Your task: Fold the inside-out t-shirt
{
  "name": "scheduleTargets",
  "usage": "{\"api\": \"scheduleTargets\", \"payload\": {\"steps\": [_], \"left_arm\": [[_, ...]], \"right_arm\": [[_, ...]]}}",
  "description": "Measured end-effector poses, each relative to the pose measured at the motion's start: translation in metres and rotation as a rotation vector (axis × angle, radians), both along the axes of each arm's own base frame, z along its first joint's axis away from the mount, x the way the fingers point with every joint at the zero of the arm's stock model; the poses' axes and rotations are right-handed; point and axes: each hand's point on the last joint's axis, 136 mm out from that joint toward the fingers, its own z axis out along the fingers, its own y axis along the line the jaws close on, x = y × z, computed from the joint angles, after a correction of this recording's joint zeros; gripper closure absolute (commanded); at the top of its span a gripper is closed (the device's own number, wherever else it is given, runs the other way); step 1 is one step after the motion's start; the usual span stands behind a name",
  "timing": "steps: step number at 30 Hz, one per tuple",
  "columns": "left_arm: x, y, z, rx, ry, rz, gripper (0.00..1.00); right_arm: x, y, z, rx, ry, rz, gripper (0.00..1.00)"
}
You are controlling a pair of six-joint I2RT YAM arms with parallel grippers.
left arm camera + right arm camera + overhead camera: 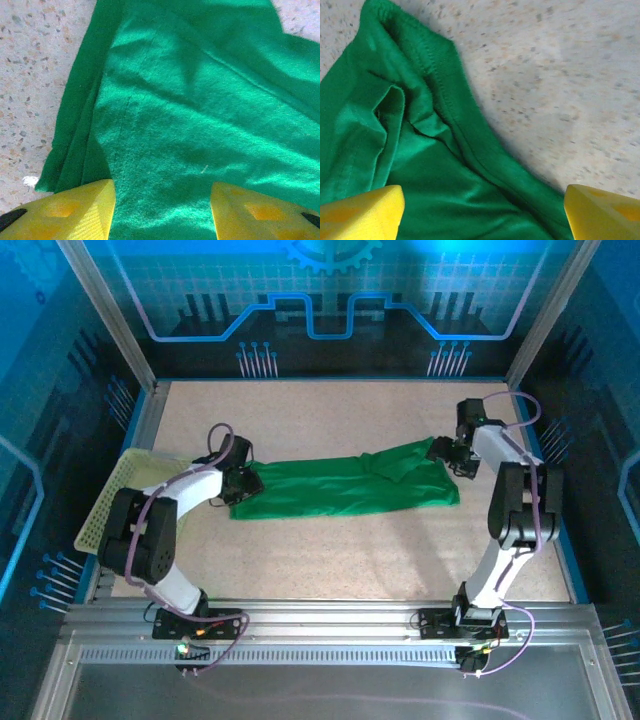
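The inside-out t-shirt lies on the speckled table as a long bright-green band, folded lengthwise, with a bunched flap near its right end. My left gripper sits at the shirt's left end. In the left wrist view its yellow fingers stand apart over the flat cloth, with nothing pinched between them. At the shirt's upper right end is my right gripper. Its yellow fingers are spread wide over a ribbed hem and folds, holding nothing.
A pale yellow-green perforated basket rests at the table's left edge, beside the left arm. Metal frame rails run along both sides and the near edge. Bare tabletop lies in front of the shirt and behind it.
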Motion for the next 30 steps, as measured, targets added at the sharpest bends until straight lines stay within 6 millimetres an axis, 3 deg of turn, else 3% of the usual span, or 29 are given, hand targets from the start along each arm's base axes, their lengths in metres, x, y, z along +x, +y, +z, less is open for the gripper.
{"api": "scheduleTargets", "payload": {"steps": [10, 17, 20, 27, 30], "left_arm": [[-0.002, 0.015, -0.011, -0.028, 0.008, 0.066, 0.43], [-0.001, 0.015, -0.011, -0.031, -0.004, 0.069, 0.43], [-0.002, 0.015, -0.010, -0.033, -0.012, 0.069, 0.42], [-0.003, 0.015, -0.010, -0.037, -0.026, 0.074, 0.42], [-0.003, 0.015, -0.011, -0.039, -0.027, 0.078, 0.41]], "right_arm": [[-0.003, 0.027, -0.035, -0.027, 0.136, 0.095, 0.08], [-0.002, 0.029, -0.038, -0.036, 0.171, 0.106, 0.23], [-0.001, 0.030, -0.039, -0.033, 0.171, 0.103, 0.34], [0.000, 0.040, -0.039, -0.022, 0.165, 0.121, 0.78], [0.000, 0.043, -0.038, -0.020, 0.150, 0.123, 0.92]]}}
